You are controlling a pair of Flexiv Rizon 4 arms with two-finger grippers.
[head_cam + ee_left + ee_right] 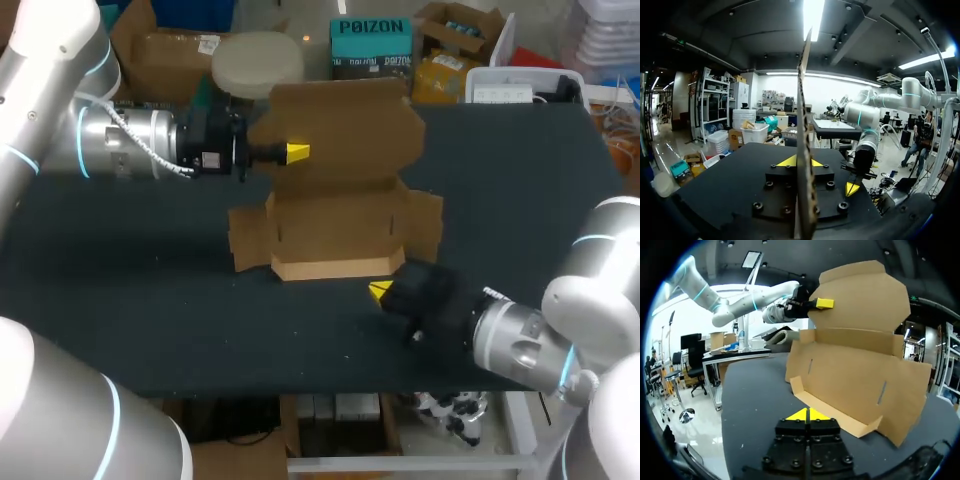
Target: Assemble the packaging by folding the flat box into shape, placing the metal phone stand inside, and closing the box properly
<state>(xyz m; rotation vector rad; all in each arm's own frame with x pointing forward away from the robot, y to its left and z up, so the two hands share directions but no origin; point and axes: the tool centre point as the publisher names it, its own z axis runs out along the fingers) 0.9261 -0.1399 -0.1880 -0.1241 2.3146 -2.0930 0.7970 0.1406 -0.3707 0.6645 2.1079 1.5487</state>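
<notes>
Brown cardboard box [335,215], half folded, in the middle of the scene.
Its base panel is tilted up, its far edge off the table, with a low front wall folded up along the near edge and side flaps splayed out left and right. The broad lid panel stands upright at the far side, its left edge pinched in the left gripper [296,152].

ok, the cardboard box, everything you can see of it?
The cardboard box is brown corrugated board, half folded: lid panel upright, side flaps splayed, a low front wall folded up, two slits in the middle panel. It stands on the dark table. The left gripper pinches the lid's edge; the right gripper, shut, sits just before the front wall.
</notes>
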